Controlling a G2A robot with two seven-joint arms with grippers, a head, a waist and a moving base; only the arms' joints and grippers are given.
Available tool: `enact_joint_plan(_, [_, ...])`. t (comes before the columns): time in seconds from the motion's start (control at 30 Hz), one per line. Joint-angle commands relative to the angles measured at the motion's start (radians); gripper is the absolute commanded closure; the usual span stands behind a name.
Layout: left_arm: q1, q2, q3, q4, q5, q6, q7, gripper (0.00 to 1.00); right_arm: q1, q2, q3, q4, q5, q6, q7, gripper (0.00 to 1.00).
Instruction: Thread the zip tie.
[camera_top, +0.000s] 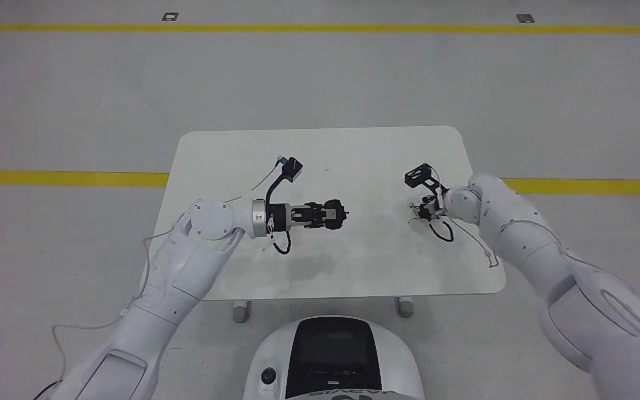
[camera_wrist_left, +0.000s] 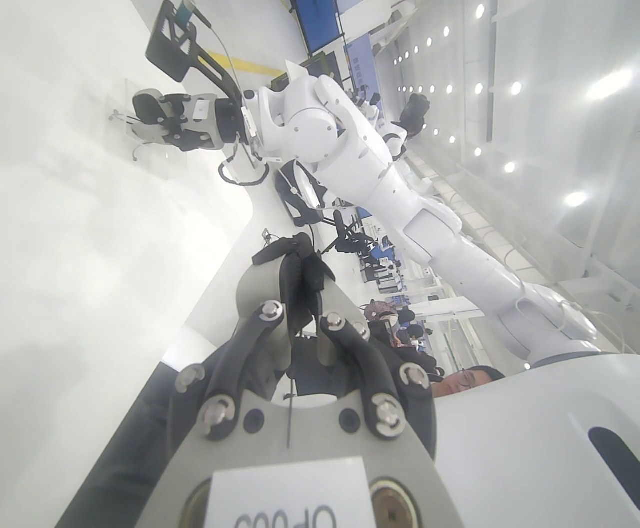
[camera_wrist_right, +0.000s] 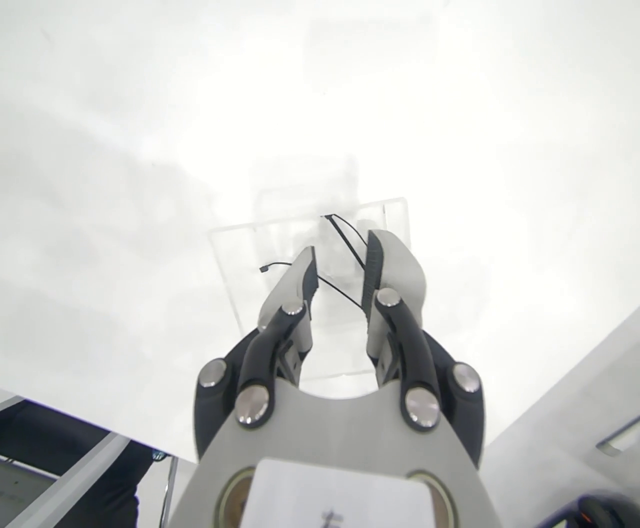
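Toward the right edge of the table (camera_top: 300, 160), right gripper (camera_wrist_right: 342, 247) sits low over a clear plate (camera_wrist_right: 240, 250) that carries the zip tie (camera_wrist_right: 336, 230). Jaws narrow-open, nothing pinched. One black strap crosses the gap between the pads, head end just past the tips. A second stretch of strap runs under the other finger, with a small head out to the side; can't tell if that's one tie looped or two. Left gripper (camera_wrist_left: 300, 255) hangs near the table's centre, well apart from the plate, fingers pressed together. A black strand (camera_wrist_left: 289, 415) runs back from between them toward the palm; looks like a tie tail, too thin to be sure. Read: pickup step, threading not started, no tail seen in any head. Next move calls for the right jaws to close squarely on the strap near the head without skidding it on the slick plate. Then lift and bring it to the left gripper so tail and slot line up. Risk: thin strap lying flat, easy to miss or flick.
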Motion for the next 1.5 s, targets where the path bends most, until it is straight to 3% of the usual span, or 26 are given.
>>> enact_joint_plan(0.0, [0.000,0.000,0.000,0.000,0.000,0.000,0.000,1.00,-0.002,0.007,-0.006,-0.014,0.002,0.000,-0.001,0.61])
enact_joint_plan(0.33, [0.000,0.000,0.000,0.000,0.000,0.000,0.000,1.00,-0.001,0.037,-0.054,-0.068,0.007,0.000,-0.013,0.60])
enact_joint_plan(0.9, [0.000,0.000,0.000,0.000,0.000,0.000,0.000,1.00,0.017,0.104,-0.143,-0.160,0.029,0.000,-0.061,0.73])
enact_joint_plan(0.97, [0.000,0.000,0.000,0.000,0.000,0.000,0.000,1.00,0.020,0.108,-0.153,-0.174,0.040,0.000,-0.067,0.72])
enact_joint_plan(1.0, [0.000,0.000,0.000,0.000,0.000,0.000,0.000,1.00,0.022,0.111,-0.157,-0.182,0.046,0.000,-0.072,0.67])
enact_joint_plan(1.47, [0.000,0.000,0.000,0.000,0.000,0.000,0.000,1.00,0.057,0.179,-0.188,-0.245,0.073,0.000,-0.144,0.73])
